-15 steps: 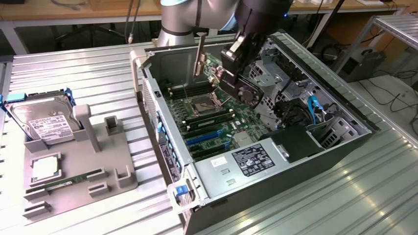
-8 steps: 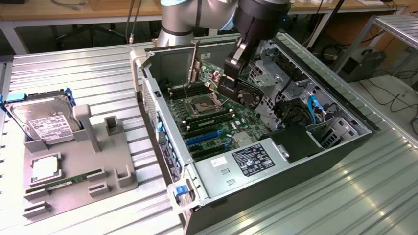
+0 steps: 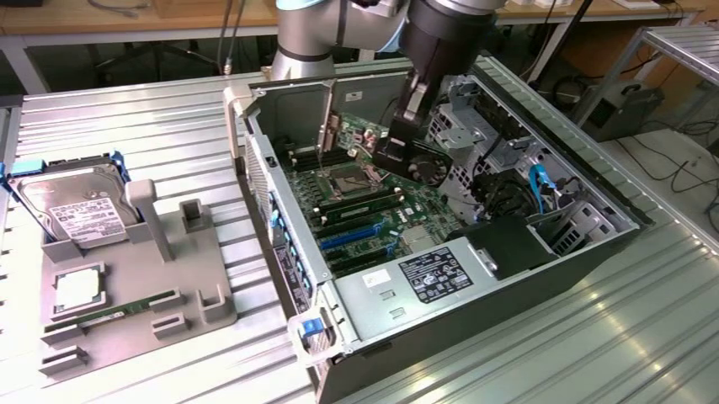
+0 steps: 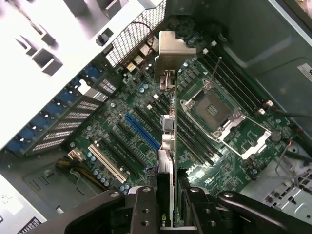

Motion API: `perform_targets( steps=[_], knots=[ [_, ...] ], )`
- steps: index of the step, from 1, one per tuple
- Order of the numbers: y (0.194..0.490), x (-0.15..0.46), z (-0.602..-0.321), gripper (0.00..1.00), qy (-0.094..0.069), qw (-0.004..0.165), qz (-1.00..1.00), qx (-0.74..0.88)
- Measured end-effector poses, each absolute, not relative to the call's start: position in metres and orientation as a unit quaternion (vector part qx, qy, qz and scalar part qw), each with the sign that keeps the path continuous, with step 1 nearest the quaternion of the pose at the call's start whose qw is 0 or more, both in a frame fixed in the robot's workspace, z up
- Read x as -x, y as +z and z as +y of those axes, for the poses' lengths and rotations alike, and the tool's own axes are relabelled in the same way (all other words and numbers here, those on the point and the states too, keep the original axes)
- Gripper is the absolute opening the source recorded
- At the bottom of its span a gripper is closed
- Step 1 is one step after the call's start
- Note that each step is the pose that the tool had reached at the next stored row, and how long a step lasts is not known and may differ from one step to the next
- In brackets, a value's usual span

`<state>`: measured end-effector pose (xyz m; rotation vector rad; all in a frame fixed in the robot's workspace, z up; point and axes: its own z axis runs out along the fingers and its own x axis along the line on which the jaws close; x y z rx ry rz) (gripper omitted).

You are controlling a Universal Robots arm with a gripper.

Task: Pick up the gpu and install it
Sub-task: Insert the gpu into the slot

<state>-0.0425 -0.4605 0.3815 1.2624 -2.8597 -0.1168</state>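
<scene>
My gripper [image 3: 396, 145] hangs inside the open computer case [image 3: 281, 252], shut on the gpu [image 3: 433, 167]. In the exterior view the card's black fan face shows just beside the fingers, held above the green motherboard [image 3: 388, 206]. The wrist view looks down the gpu [image 4: 165, 146] edge-on as a thin dark slab. Its silver end bracket [image 4: 170, 48] points toward the case's perforated rear wall. My gripper [image 4: 168, 207] clamps the card from both sides. Below the card lie the expansion slots, a blue slot [image 4: 141, 131] among them, and the open CPU socket [image 4: 219, 114] sits beside them.
A grey fixture [image 3: 168, 278] on the exterior view's left carries a silver hard drive [image 3: 73, 206], a CPU chip [image 3: 79, 288] and a green memory stick [image 3: 113, 313]. Inside the case, the power supply [image 3: 433, 273], drive cage [image 3: 460, 118] and cables [image 3: 540, 189] crowd the exterior view's right.
</scene>
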Motion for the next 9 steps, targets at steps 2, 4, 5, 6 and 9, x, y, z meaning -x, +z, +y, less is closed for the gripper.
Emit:
perform_targets(
  steps=[2,4,5,6,9],
  knots=[
    [0.3797,0.0425,-0.4605,0.26,-0.037,0.007,-0.907,-0.420],
    [0.3780,0.0425,-0.4605,0.26,-0.037,0.008,-0.899,-0.436],
    [0.3769,0.0425,-0.4605,0.26,-0.037,0.008,-0.894,-0.446],
    [0.3754,0.0425,-0.4605,0.26,-0.037,0.009,-0.887,-0.460],
    [0.3712,0.0425,-0.4605,0.26,-0.036,0.011,-0.866,-0.498]
  ],
)
